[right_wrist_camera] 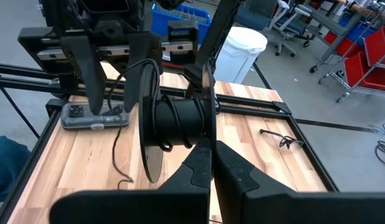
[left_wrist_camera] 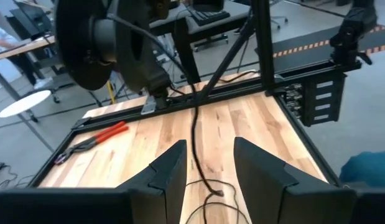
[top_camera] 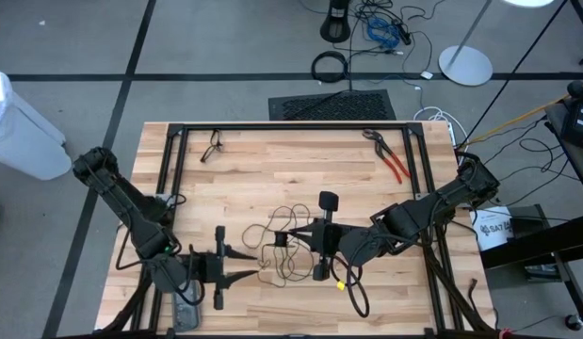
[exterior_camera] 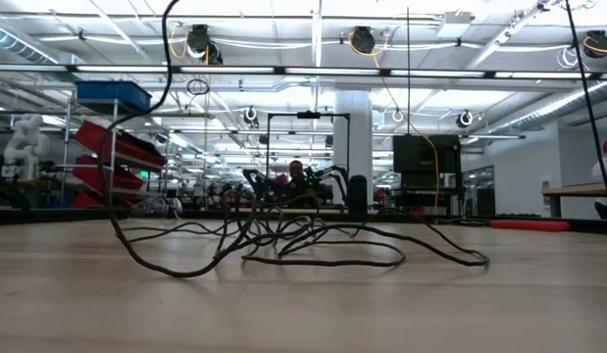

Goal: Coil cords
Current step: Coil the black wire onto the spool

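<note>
A thin black cord (top_camera: 289, 215) lies in loose loops on the wooden table (top_camera: 244, 179), mid-table. One strand (exterior_camera: 115, 167) rises off the table and runs up to a black two-flanged spool (right_wrist_camera: 180, 118), with a few turns on its hub. My right gripper (right_wrist_camera: 211, 155) is shut on the spool, held above the table. My left gripper (left_wrist_camera: 208, 165) faces the spool, open. The rising strand (left_wrist_camera: 195, 137) passes between its fingers; I cannot tell whether it touches them. My right gripper pinches the rim of one spool flange (right_wrist_camera: 208, 127) between its two shut fingers, reaching nearly level from the table's right side. The spool is lifted clear of the table with its axis level. The cord hangs slack from its hub.
Red-handled pliers (top_camera: 393, 158) lie at the far right and a small dark wire object (top_camera: 211, 149) at the far left. A black metal frame (top_camera: 291, 126) borders the table. A grey device (right_wrist_camera: 92, 116) sits near the left arm's base.
</note>
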Available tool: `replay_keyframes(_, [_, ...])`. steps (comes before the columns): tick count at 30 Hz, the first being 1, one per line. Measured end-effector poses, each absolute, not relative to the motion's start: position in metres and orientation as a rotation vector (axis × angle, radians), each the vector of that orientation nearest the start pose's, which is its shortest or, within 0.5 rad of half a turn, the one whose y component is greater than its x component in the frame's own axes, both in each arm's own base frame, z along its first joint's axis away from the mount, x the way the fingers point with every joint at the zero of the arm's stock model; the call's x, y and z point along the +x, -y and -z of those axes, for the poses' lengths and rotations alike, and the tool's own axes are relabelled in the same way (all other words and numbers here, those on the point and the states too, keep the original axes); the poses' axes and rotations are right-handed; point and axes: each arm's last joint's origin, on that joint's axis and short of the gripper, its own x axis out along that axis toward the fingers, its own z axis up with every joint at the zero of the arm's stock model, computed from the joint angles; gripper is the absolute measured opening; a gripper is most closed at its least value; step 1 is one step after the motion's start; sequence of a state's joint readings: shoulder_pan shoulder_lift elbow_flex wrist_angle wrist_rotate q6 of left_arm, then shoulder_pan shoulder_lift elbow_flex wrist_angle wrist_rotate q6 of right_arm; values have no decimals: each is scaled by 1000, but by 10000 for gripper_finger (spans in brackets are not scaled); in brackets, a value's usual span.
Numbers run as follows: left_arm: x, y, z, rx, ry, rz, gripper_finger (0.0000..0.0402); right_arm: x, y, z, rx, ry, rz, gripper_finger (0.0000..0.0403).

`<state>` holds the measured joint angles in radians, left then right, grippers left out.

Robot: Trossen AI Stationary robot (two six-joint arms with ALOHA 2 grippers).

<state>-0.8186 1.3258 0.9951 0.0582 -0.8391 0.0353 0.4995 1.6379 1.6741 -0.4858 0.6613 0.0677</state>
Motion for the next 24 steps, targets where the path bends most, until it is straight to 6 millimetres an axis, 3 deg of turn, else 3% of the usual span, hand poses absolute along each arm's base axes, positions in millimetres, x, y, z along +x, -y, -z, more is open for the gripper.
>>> replay_keyframes(24, [223, 198, -304, 261, -201, -105, 139, 326, -158, -396, -180, -370, 171, 0])
